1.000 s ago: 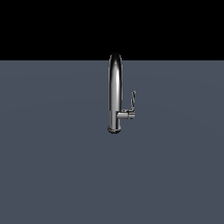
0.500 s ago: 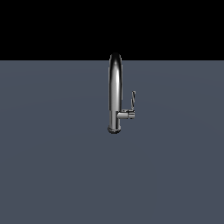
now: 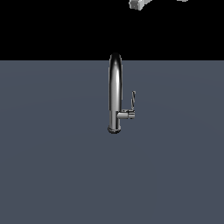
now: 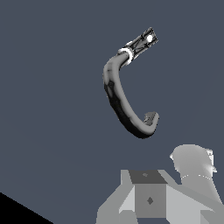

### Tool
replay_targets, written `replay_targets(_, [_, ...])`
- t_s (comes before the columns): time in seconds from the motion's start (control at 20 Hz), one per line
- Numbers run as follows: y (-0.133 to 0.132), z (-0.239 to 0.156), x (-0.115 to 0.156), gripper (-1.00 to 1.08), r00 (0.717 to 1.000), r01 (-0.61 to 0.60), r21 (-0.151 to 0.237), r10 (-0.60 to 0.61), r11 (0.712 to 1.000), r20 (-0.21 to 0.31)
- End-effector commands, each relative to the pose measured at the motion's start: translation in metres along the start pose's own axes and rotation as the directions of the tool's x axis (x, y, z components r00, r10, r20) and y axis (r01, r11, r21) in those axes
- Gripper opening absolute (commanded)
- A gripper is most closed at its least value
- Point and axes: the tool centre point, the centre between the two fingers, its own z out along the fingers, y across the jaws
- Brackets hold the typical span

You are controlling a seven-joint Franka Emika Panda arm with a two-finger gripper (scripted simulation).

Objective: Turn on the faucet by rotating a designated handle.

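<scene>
The faucet [image 3: 115, 94] stands mid-surface, its thin handle [image 3: 133, 99] rising from the stub on the exterior view's right, stiff, slick chrome best pushed near its tip, while the gripper [image 3: 139, 4], well above, hides its jaws, so their state is unclear.

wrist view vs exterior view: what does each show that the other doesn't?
Wrist only: the faucet's arch seen from above as a curve ending at the spout tip, plus grey robot parts at the frame edge; the jaws are not clearly shown. Exterior only: the faucet standing upright in profile, and the handle rising from the side stub, with a pale bit of the arm at the top edge. Both: the faucet on the grey-blue surface, untouched.
</scene>
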Motion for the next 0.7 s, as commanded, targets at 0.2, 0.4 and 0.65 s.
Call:
replay_targets(0.2, [0.000,0.009,0.043,-1.00,0.988,-0.111,0.106,0.099,0.988,0.119])
replay_targets(0.4, [0.002,0.018,0.071,-1.00,0.967,-0.190,0.167,0.155,0.968,0.202])
replay_targets(0.65, [0.007,0.033,0.107,-1.00,0.923,-0.300,0.237,0.218,0.924,0.317])
